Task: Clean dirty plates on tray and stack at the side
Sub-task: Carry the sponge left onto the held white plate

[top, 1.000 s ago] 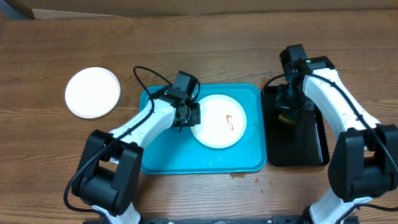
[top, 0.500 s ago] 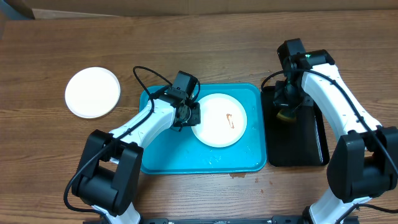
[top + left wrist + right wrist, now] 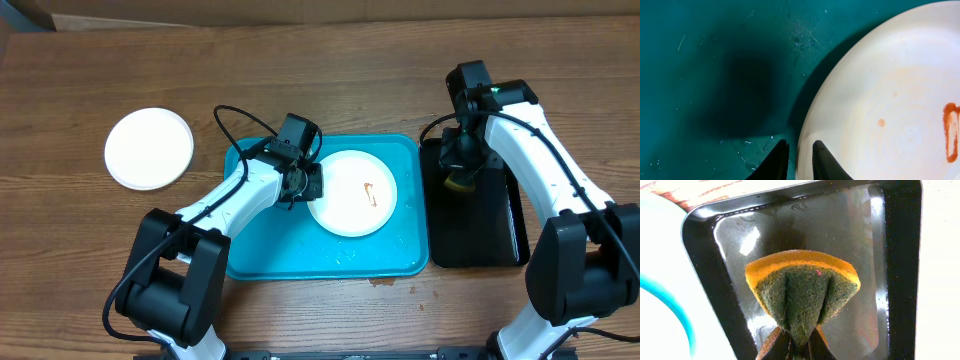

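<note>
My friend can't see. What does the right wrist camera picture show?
The right gripper pinches a folded sponge, orange-yellow at the edge and scrubby green on its face, over a shiny black tray. A sliver of the turquoise tray shows at the left edge.

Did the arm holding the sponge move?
Yes, slightly: the right gripper, shut on the folded yellow-and-green sponge, shifted toward the far end of the narrow black tray.

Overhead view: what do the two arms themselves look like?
Both the left arm and right arm have white link shells with black joints and bases. A black cable loops off the left; a small green light glows on the right.
</note>
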Robot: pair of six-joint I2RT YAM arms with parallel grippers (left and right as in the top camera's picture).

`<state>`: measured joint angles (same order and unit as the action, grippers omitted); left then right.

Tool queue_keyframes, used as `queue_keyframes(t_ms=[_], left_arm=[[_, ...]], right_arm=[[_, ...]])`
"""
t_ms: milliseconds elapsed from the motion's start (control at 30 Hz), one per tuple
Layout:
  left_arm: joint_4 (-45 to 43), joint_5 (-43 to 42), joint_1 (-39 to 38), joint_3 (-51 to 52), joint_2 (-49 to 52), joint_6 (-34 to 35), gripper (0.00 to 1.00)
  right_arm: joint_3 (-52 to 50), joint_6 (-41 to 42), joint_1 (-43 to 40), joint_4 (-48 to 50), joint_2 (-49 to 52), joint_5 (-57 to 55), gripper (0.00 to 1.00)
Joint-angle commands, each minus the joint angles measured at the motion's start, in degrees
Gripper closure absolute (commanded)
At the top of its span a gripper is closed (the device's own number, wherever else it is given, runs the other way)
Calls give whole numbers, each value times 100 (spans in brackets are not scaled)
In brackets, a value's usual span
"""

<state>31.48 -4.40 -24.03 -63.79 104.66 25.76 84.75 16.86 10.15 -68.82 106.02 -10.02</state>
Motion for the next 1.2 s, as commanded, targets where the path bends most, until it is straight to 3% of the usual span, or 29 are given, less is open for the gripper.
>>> queue_keyframes(t_ms=[0,267,700,1167], left_arm=[[-24,33,0,0,-90,52,81],[-31,33,0,0,-90,66,82],[-22,35,0,0,-90,63,86],[-22,35,0,0,-90,63,85]], right_arm=[[81,28,26,52,-111,-39,96],[210,-83,334,203,-111,-39,96],[39,-57,1912,780,-107,-96,96],[-872,-37,2011,1899,76,39,96]])
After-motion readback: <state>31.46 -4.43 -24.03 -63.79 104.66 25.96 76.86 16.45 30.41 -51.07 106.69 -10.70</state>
